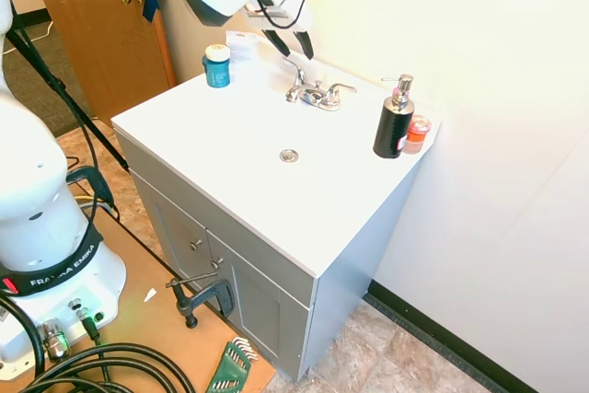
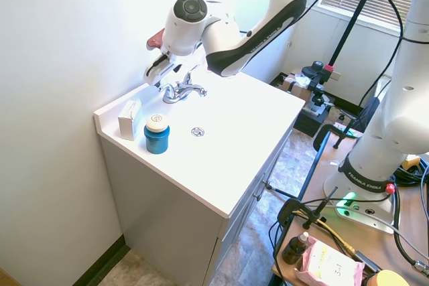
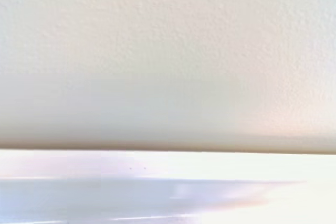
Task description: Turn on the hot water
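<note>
The chrome two-lever faucet (image 1: 317, 95) (image 2: 181, 90) stands at the back of the white vanity top (image 1: 230, 135). The hot water control is its left-hand lever (image 1: 295, 87) (image 2: 167, 91). No water runs from the spout. My gripper (image 1: 294, 52) (image 2: 165, 76) hangs tilted toward the wall, just above and slightly behind that lever. It is open, its dark fingers apart with nothing between them. Whether a finger touches the lever I cannot tell. The wrist view shows only blurred wall and a bright strip of counter.
A black pump soap bottle (image 1: 394, 122) and a small orange jar (image 1: 417, 133) stand right of the faucet. A blue jar (image 1: 217, 66) (image 2: 156, 134) and a white box (image 2: 128, 120) sit at the left end. The drain (image 1: 289, 156) lies mid-basin. The wall is close behind.
</note>
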Available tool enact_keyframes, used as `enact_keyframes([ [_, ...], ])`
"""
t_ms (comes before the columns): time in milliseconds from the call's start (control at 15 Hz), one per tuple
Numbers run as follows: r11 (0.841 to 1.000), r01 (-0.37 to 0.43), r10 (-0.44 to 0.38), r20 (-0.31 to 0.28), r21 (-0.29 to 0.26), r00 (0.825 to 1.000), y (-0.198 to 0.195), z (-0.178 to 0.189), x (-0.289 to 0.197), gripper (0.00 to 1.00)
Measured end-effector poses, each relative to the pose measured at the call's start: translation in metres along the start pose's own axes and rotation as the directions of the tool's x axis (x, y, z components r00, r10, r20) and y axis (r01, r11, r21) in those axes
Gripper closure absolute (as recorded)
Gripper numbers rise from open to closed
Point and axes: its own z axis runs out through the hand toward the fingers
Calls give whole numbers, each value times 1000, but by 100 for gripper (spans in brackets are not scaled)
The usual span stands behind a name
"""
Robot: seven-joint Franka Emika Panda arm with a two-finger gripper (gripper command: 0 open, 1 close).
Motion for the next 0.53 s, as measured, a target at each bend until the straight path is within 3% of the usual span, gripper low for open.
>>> enact_keyframes([
  [333,999,-38,39,28,-38,999,17,16,2,0],
  [533,994,-87,91,63,-63,994,50,20,3,0],
])
